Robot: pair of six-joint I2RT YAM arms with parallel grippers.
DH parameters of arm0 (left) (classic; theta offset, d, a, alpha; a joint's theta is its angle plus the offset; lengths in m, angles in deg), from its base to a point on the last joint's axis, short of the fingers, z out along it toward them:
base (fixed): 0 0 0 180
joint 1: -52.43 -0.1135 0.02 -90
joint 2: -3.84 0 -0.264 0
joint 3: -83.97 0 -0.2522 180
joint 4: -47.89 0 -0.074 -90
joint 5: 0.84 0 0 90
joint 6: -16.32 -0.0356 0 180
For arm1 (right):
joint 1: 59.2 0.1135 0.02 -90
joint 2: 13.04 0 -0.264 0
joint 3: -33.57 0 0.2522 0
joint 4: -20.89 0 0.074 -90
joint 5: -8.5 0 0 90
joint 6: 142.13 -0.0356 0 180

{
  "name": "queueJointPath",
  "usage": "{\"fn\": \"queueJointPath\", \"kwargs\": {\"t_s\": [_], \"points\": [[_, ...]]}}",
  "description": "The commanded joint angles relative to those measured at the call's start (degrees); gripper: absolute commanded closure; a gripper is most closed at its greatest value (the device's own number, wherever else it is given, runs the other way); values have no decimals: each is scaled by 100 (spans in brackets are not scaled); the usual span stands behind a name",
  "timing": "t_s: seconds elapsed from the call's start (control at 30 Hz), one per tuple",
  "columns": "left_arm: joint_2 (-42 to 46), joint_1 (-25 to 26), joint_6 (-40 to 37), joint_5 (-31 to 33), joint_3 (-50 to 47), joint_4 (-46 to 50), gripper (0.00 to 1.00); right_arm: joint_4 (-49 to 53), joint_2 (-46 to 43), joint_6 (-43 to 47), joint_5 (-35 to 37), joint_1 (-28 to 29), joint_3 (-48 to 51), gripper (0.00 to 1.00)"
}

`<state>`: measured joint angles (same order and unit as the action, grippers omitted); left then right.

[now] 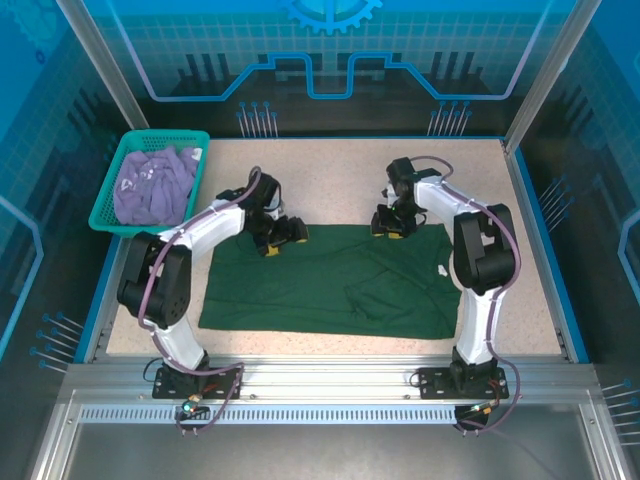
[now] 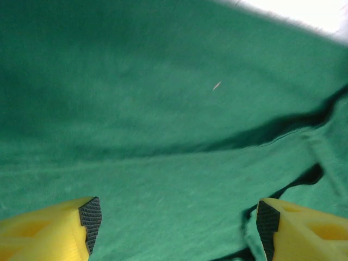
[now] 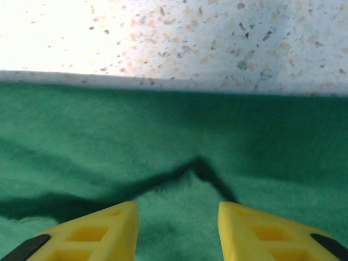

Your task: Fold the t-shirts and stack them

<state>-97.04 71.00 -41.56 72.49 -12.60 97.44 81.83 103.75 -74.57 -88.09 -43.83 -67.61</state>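
The dark green t-shirt [image 1: 330, 280] lies spread flat across the middle of the table, with a few wrinkles right of center. My left gripper [image 1: 282, 236] sits low over its far left edge. Its yellow fingers [image 2: 81, 228] stand wide apart above the green cloth [image 2: 163, 109], gripping nothing. My right gripper [image 1: 392, 228] rests at the far right edge, open. A small raised fold of green cloth [image 3: 179, 217] lies loose between its fingers [image 3: 109, 228]. The lavender t-shirt [image 1: 150, 185] lies crumpled in the basket.
The teal mesh basket [image 1: 110, 215] stands at the far left of the speckled table [image 1: 330, 170]. Bare tabletop [image 3: 190, 43] shows just beyond the shirt's far edge. A blue rim runs round the table, and metal rails line the near edge.
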Motion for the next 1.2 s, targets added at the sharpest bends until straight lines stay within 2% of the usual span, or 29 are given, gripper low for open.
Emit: {"fn": "queueJointPath", "kwargs": {"t_s": [0.0, 0.17, 0.47, 1.0, 1.17], "points": [[-144, -33, -60, -180, 51, -10, 23, 308, 292, 272, 224, 85, -464, 58], [-435, -39, -372, 142, 362, 356, 22, 370, 452, 334, 386, 98, -661, 60], [-672, -45, -465, 534, 396, 539, 22, 347, 380, 504, 457, 202, -428, 64], [-673, -71, -511, 734, 275, 485, 21, 469, 475, 477, 667, 349, -479, 65], [-653, -86, -541, 767, 275, 515, 21, 474, 520, 464, 691, 429, -482, 69]]}}
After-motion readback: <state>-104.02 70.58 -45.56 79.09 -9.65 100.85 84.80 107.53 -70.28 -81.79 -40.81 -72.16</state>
